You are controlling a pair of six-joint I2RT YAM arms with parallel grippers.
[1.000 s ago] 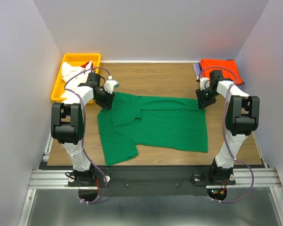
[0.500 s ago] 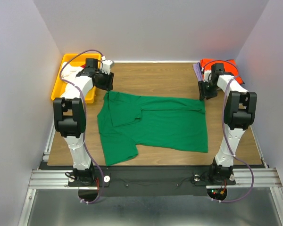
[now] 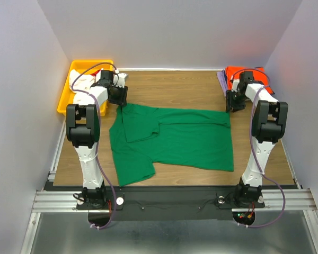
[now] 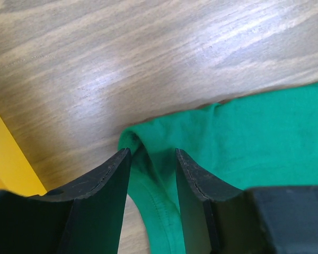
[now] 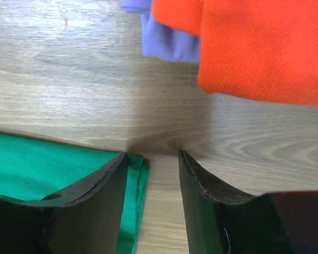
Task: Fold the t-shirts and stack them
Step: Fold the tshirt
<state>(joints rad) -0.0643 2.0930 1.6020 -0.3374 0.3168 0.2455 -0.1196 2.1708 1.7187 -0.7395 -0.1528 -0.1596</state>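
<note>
The bright green t-shirt (image 3: 185, 140) lies spread on the wooden table, its left side folded inward. My left gripper (image 3: 118, 97) is open at the shirt's far-left corner. In the left wrist view the gripper (image 4: 152, 156) has that green corner (image 4: 159, 137) between its parted fingers. My right gripper (image 3: 233, 102) is open at the far-right corner. In the right wrist view the gripper (image 5: 152, 157) straddles the green edge (image 5: 140, 174) and bare wood. The folded orange t-shirt (image 3: 257, 76) lies on the pale lavender one (image 3: 221, 78) at the far right.
A yellow bin (image 3: 79, 69) at the far left holds white shirts with red (image 3: 82, 83). In the right wrist view the orange shirt (image 5: 265, 47) and the lavender shirt (image 5: 169, 42) lie just beyond the fingers. Walls close in on both sides and at the back.
Both grippers have moved slightly back at the shirt's far corners. The left one swung toward the bin, then came back to the corner. The shirt has barely shifted.
</note>
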